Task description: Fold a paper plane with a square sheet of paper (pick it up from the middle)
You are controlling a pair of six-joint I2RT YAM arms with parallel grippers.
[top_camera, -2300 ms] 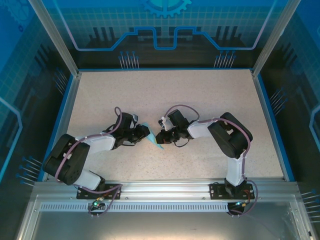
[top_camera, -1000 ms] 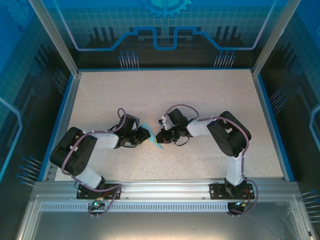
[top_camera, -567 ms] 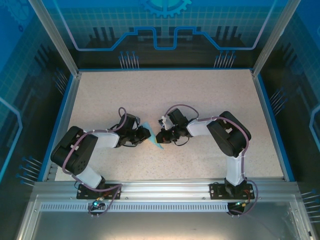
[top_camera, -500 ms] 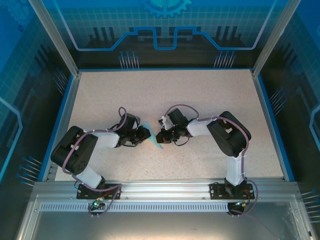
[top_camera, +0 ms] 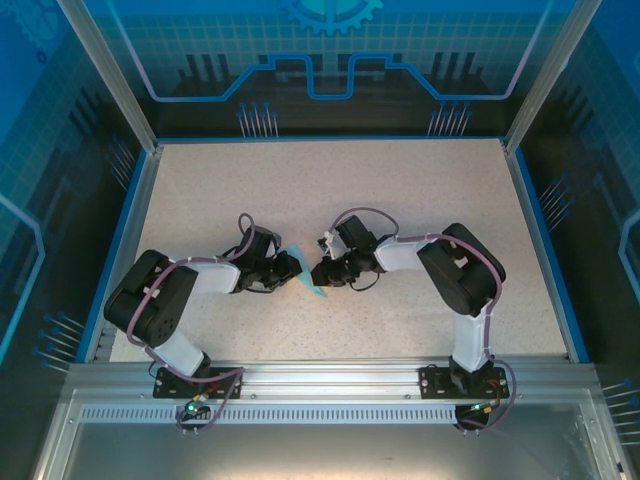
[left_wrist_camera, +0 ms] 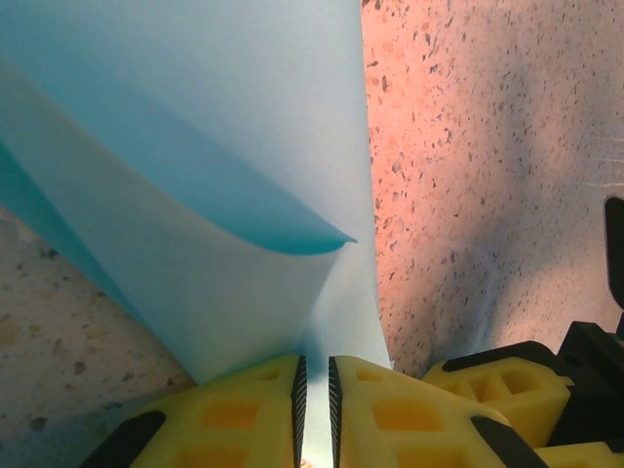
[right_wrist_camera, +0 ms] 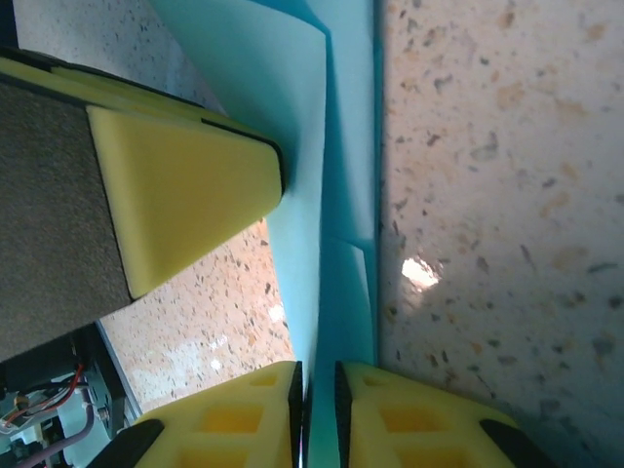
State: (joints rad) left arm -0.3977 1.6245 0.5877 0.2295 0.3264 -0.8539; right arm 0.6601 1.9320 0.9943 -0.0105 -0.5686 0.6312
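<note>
The left gripper [left_wrist_camera: 313, 395] and right gripper [right_wrist_camera: 318, 400] are each at the half-folded blue paper [left_wrist_camera: 195, 146] with near-shut pads

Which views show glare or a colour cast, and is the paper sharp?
Right wrist: small glare spot on the table, paper sharp. Left wrist: table tinted reddish, soft shadows across it, paper sharp. Top external: even light, no table glare.

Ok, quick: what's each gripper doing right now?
Left gripper: slightly open at the blue paper.
Right gripper: opening at the same blue paper.
</note>
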